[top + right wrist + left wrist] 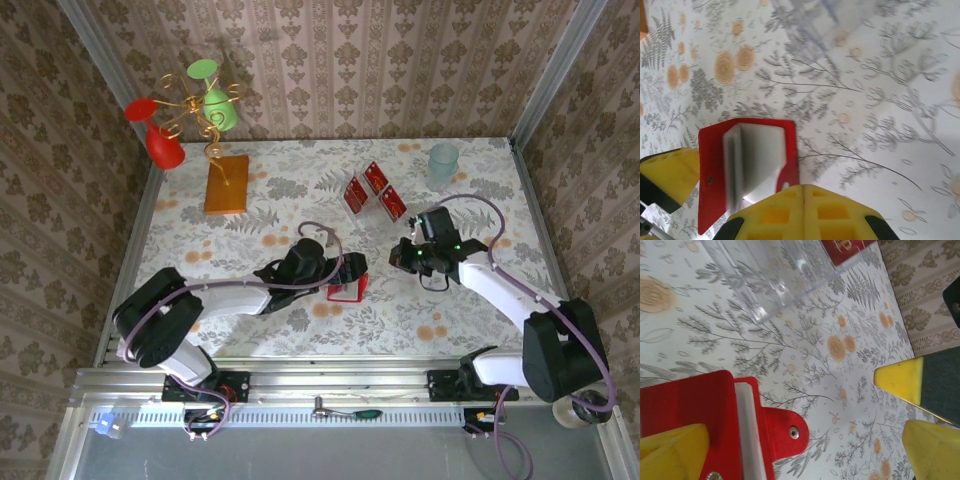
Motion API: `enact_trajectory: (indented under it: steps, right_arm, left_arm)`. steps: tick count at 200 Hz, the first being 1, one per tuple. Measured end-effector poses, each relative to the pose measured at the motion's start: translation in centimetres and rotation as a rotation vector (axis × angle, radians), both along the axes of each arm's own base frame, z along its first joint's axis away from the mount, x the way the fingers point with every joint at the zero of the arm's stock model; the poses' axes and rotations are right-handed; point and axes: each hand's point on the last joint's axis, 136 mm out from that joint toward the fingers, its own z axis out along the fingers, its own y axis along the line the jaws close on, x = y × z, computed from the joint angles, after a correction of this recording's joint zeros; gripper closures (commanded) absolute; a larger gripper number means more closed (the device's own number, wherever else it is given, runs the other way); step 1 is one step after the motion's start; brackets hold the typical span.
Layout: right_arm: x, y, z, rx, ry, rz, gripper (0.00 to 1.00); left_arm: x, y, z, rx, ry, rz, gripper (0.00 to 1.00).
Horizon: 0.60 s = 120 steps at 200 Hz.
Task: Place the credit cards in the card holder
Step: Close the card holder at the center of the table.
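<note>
The card holder (347, 292) is a red wallet lying open on the flowered table, its pale inside and snap tab showing (715, 410) (752, 160). My left gripper (346, 276) (805, 445) hangs open over it, one yellow finger (675, 450) above the wallet's red face and the other off to the side. My right gripper (405, 255) (805, 192) is shut with nothing visible between its fingers, just right of the wallet and pointing at it. Three red credit cards (375, 190) stand propped further back; one card's edge (845, 247) shows behind a clear stand (770, 275).
An orange-brown slab (227, 183) lies at the back left under a wire stand with red and green cups (205, 105). A pale translucent cup (443, 160) stands at the back right. Patterned walls close the table on three sides.
</note>
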Motion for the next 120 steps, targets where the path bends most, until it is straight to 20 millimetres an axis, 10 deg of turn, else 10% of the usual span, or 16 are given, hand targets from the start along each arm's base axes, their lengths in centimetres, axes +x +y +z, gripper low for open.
enact_trajectory:
  steps: [120]
  right_arm:
    - [-1.8,-1.2,-0.2,0.032,0.011,-0.010,0.87]
  left_arm:
    - [-2.1,-2.9,-3.9,0.088,0.026,-0.048,0.00]
